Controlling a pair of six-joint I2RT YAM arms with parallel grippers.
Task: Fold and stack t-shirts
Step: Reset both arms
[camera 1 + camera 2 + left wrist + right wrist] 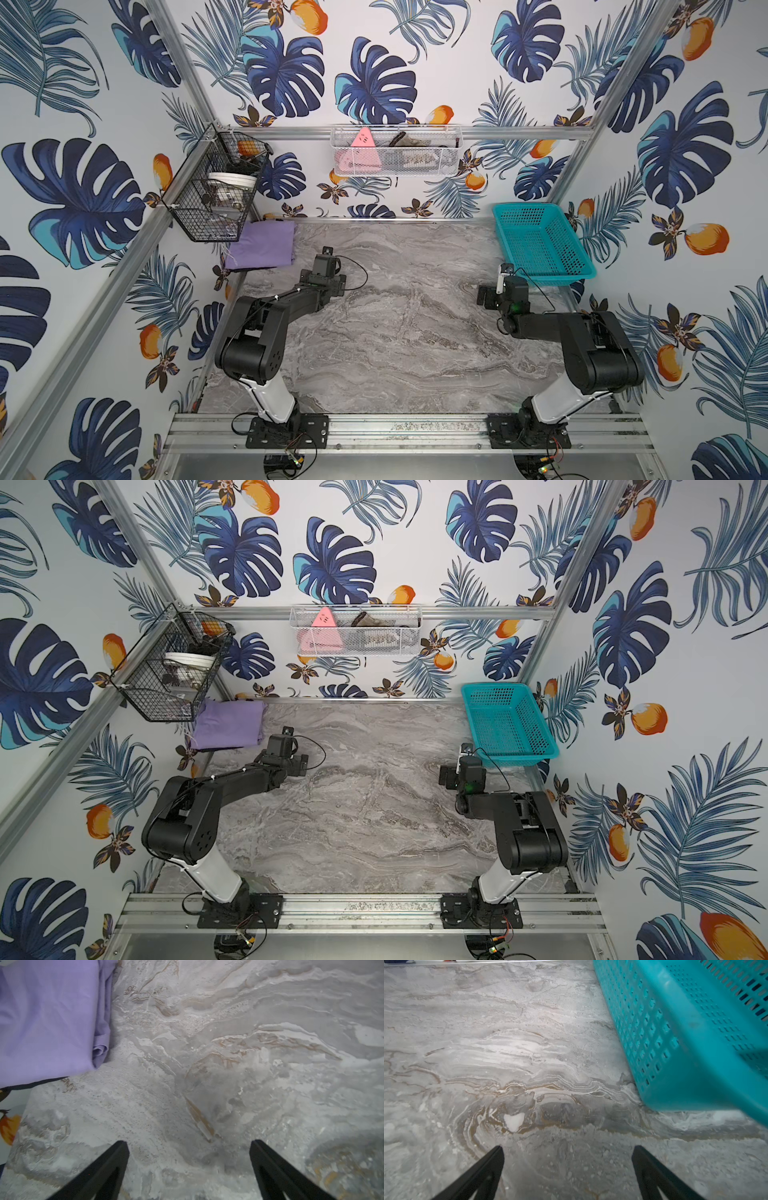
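The purple shirt [259, 245], folded in the tabletop's [395, 332] far left corner, was judged soft, light and floppy, best pinched at its layered edge; the left pincer [188, 1144] and right pincer [568, 1148] were spread and empty.

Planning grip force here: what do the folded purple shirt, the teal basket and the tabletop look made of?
The folded purple shirt looks like thin matte fabric: soft creases, layered edges. The teal basket seems moulded plastic: slight sheen, perforated walls. The tabletop has a smooth grey-veined marble look; stone or laminate, cannot tell.
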